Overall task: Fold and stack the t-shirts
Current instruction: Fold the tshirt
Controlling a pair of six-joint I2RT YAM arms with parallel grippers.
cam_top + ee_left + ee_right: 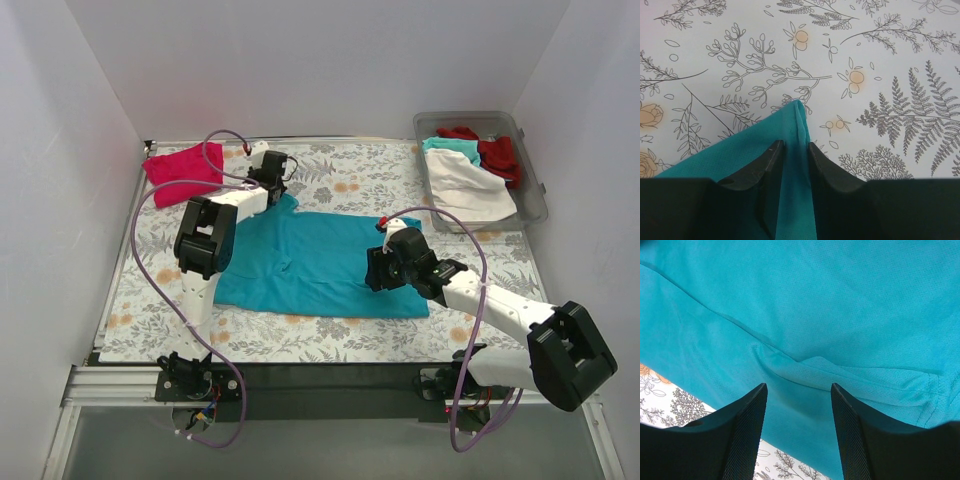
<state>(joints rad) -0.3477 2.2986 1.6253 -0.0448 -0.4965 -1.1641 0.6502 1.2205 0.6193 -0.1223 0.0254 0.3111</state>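
Teal t-shirt point(320, 260) looked limp and light at mid-frame; left pincer point(795, 145) hung part open around its upper-left corner, right pincer point(799, 387) hung spread over a lower-right wrinkle; corners seemed the best holds.

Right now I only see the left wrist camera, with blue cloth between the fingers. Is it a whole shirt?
Observer: Yes, the teal shirt lies spread across the middle of the table.
Operator: Where's the other hand?
Observer: The right gripper hangs open over the shirt's right part, holding nothing.
Operator: Any more shirts?
Observer: A pink shirt lies at the far left; a bin at the far right holds other shirts.
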